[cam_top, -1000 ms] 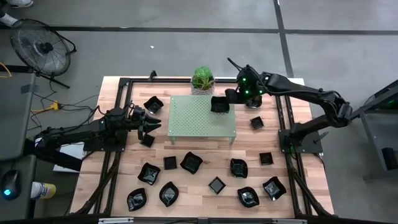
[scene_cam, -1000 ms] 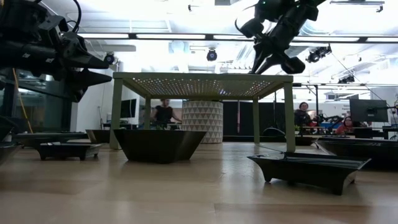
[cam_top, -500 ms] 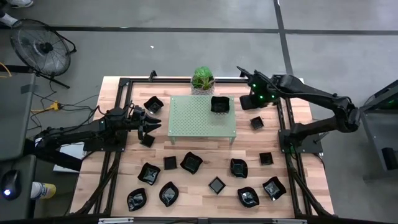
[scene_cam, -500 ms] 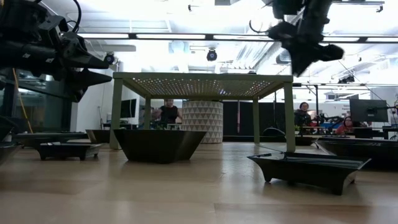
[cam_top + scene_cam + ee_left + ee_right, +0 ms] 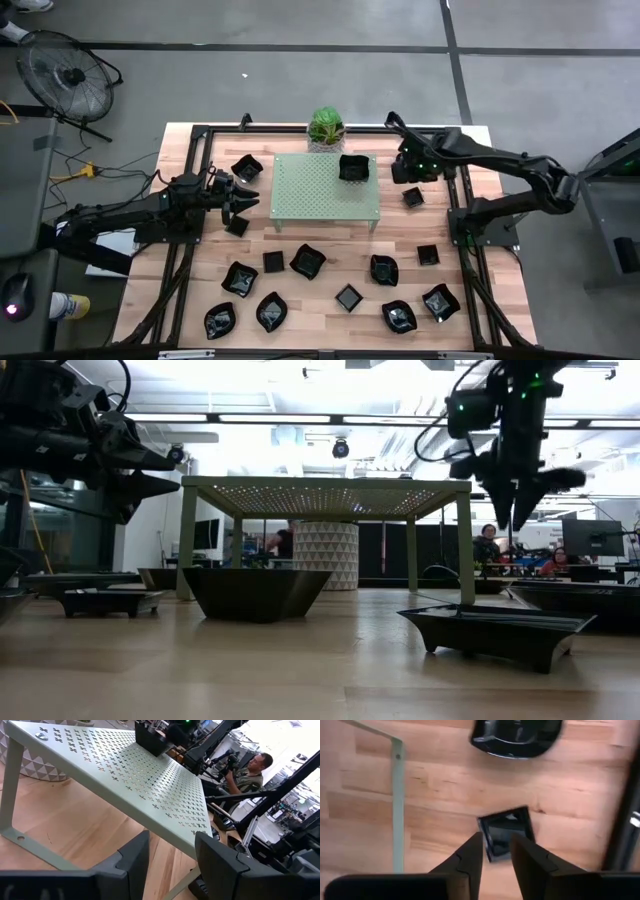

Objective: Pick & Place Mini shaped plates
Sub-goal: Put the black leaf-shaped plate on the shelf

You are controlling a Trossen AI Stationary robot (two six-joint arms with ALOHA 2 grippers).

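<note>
**A:** Wooden tabletop (image 5: 330,250) with black frame rails, grey floor around, floor fan (image 5: 62,78) off the far left corner. Anything in the way?

**B:** Pale green perforated rack (image 5: 325,187) mid-table toward the far side, potted plant (image 5: 325,127) just behind it. Rack legs close to several dishes.

**A:** Location of the mini shaped plates?

**B:** One square plate (image 5: 353,168) up on the rack's far right corner. Rest scattered on the wood: small square plate (image 5: 413,197) right of the rack, another (image 5: 427,256) nearer the front, one (image 5: 247,168) left of the rack, a cluster along the near side, e.g. (image 5: 308,261), (image 5: 348,297), (image 5: 440,301).

**A:** Right gripper?

**B:** Right gripper (image 5: 404,168) raised just right of the rack, beside the plate on top, apart from it. Pointing down over the small square plate (image 5: 507,832) on the wood, not touching. Fingers (image 5: 466,857) a narrow gap apart, nothing between them.

**A:** Left gripper?

**B:** Left gripper (image 5: 240,198) parked left of the rack, above a dish (image 5: 236,226), aimed at the rack edge. Fingers (image 5: 134,855) parted fairly wide, empty.

**A:** Background?

**B:** Low view: bright ceiling lights, people seated at desks behind the table. Seated person (image 5: 248,772) also in the left wrist view.
</note>
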